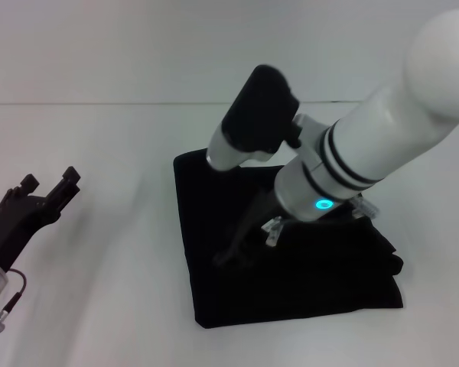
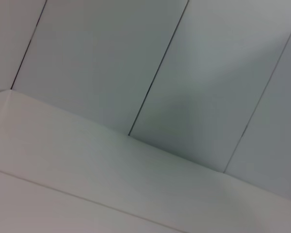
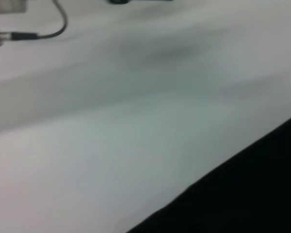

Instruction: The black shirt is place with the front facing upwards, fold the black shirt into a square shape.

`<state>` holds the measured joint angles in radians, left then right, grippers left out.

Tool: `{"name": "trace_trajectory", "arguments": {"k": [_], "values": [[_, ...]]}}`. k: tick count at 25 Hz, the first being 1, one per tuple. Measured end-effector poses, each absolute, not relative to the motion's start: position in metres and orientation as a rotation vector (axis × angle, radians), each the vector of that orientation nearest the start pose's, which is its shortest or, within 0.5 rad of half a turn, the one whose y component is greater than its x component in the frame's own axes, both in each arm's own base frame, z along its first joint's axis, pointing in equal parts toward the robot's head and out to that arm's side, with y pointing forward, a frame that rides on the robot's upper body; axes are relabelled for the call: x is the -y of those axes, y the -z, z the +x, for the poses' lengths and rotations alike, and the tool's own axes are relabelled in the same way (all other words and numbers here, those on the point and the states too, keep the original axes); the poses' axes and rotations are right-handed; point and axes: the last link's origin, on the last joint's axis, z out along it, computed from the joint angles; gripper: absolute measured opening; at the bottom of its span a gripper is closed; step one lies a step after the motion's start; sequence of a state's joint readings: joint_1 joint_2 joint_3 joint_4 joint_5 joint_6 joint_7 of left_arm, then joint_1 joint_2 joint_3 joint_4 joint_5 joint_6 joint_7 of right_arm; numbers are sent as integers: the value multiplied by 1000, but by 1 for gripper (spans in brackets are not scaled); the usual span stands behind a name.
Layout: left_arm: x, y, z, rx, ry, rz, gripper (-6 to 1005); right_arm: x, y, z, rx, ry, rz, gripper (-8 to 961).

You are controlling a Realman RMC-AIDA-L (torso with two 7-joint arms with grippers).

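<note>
The black shirt (image 1: 291,267) lies folded into a rough square in the middle of the white table; no lettering shows on its upper face. My right gripper (image 1: 233,256) reaches down from the right arm onto the shirt's left-centre part, dark against the dark cloth. A corner of the black shirt (image 3: 252,194) shows in the right wrist view against the table. My left gripper (image 1: 50,187) hovers over bare table at the far left, well apart from the shirt, open and holding nothing.
The white table (image 1: 99,290) spreads around the shirt on all sides. Its far edge meets a pale panelled wall (image 2: 184,73). The left arm's cable (image 3: 43,31) shows in the right wrist view.
</note>
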<state>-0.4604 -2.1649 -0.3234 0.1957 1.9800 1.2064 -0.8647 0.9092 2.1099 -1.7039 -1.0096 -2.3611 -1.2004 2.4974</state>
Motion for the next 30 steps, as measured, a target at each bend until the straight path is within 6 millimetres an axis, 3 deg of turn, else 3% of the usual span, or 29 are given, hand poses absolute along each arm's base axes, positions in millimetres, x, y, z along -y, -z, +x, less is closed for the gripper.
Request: {"name": "trace_trajectory", "arguments": {"k": [20,30], "values": [[-305,26,-353,1022,912,-1631,892,-374,129,100,-343,408,-2823,508],[-305,26,-354,1023,911,-1628,892,-380,130,101,-358,370,-2791,243]]}}
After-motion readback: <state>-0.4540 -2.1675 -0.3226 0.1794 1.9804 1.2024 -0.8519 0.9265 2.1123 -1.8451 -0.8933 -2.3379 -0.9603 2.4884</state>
